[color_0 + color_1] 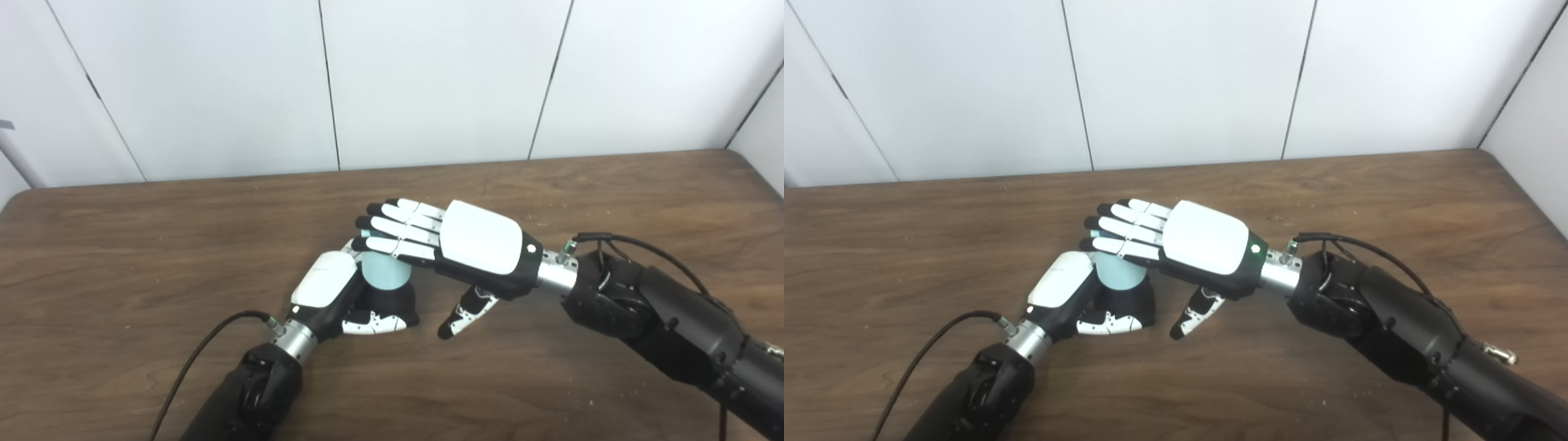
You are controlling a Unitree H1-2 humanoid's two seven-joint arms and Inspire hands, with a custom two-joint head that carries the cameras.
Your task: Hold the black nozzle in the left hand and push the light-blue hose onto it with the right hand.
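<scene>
The black nozzle (392, 300) stands upright on the wooden table (184, 257), with my left hand (327, 291) shut around its base, thumb across the front. A short light-blue hose (383, 271) sits upright on top of the nozzle. My right hand (456, 248) lies flat over the hose's top, palm down, fingers stretched out and close together, thumb hanging down free to the right of the nozzle. The top end of the hose is hidden under those fingers.
White wall panels (429, 79) rise behind the table's far edge. My right forearm (661, 324) crosses the table's right front, and a black cable (196, 361) trails from my left wrist.
</scene>
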